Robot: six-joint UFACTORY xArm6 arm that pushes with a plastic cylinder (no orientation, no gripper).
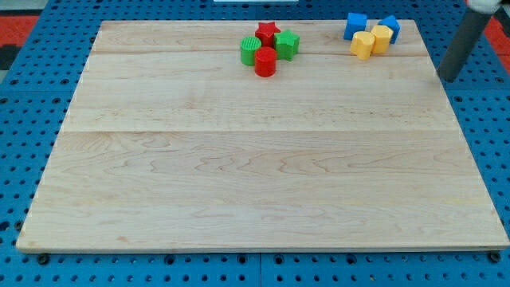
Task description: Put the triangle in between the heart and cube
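Pale wooden board (255, 175) filling most of the view, its near edge along the view's bottom, resting on a blue pegboard table (24, 119). Dark straight rod slanting down from the view's top right corner, leaning toward the view's left as it descends, ending in my tip (449, 79) just past the board's right edge, over the pegboard. Ends in a plain rod with no pincer, so nothing opening, closing or gripping. Touches no block; stands to the right of and a little nearer than the blue and yellow group, apart from it.

Near the board's far right corner, four blocks huddled together: blue cube (355, 25) at the left, second blue block (390, 26) at the right, partly hidden behind the rear yellow block (382, 37), and front yellow block (362, 45) touching that one on its left. Shapes of these last three too small to settle, so cannot tell for sure which is the triangle or the heart; the angled second blue block looks closest to a triangle.

Further left along the far edge, well apart from my tip, another tight group: red star (267, 32) at the back, green star (288, 44) on its right, ribbed green block (249, 52) on its left, red cylinder (265, 62) in front.
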